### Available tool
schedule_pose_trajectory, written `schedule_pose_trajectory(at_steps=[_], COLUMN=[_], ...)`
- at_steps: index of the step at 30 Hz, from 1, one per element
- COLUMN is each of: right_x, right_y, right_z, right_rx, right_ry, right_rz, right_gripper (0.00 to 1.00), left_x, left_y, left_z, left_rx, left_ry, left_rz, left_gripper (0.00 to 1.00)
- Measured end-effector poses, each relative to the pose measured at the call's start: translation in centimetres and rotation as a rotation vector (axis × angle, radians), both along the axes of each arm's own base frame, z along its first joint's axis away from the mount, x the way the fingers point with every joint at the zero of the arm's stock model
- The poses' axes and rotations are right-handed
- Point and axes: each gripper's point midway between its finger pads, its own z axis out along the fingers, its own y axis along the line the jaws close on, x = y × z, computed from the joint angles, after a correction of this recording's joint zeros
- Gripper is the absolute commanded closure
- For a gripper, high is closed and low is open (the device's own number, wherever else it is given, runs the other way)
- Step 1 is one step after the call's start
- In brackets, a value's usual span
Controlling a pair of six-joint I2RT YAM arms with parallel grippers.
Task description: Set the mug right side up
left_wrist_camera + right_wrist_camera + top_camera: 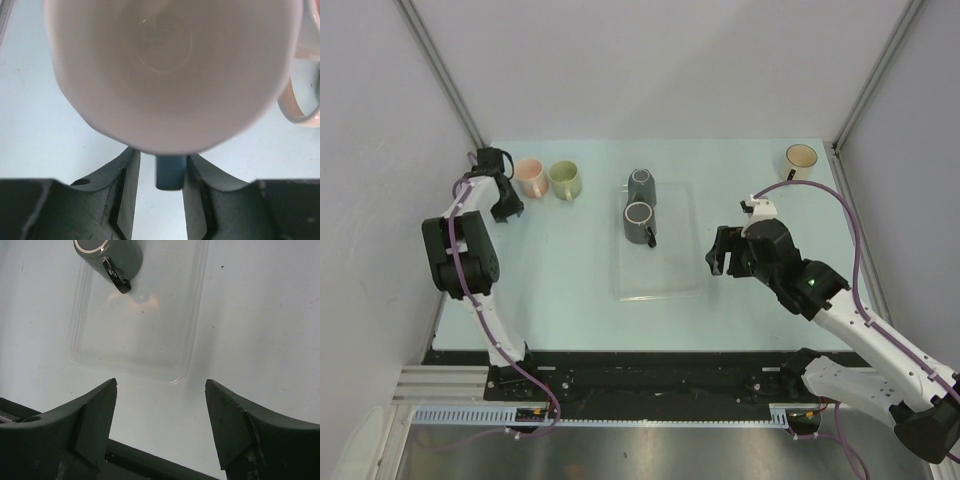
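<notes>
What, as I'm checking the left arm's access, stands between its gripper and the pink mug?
Nothing visible. The pink mug sits right at the left gripper; the green mug stands on its other side, away from the gripper.

in tray: rear mug behind front mug, both at the tray's far end;
left of tray: outer mug, inner mug just beside it, nearer the tray;
right of tray: corner mug, well apart, farther back
</notes>
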Motion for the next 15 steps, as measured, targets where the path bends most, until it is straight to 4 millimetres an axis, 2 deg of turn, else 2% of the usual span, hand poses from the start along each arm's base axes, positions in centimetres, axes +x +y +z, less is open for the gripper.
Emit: schedule_pose_trajectory(at_steps=[9,12,15], right_x=[-0.1,-0.1,-0.1], right_y=[0.1,0.1,0.1], right_z=[0.0,0.1,0.2], right_rx=[0.005,0.006,0.008], right_ry=[0.002,0.000,-0.002], right_rz=[0.006,0.005,0.006], right_gripper=[0.24,0.24,0.24], left_x=[-0.1,-0.1,-0.5], left_y=[0.7,0.7,0.6], left_z=[0.6,1.5,3.5], left_rx=[0.002,0.005,0.011], left_ry=[-0.012,-0.029,-0.071], left_rz=[0.016,0.016,0.019], left_gripper=[0.48,0.46,0.44])
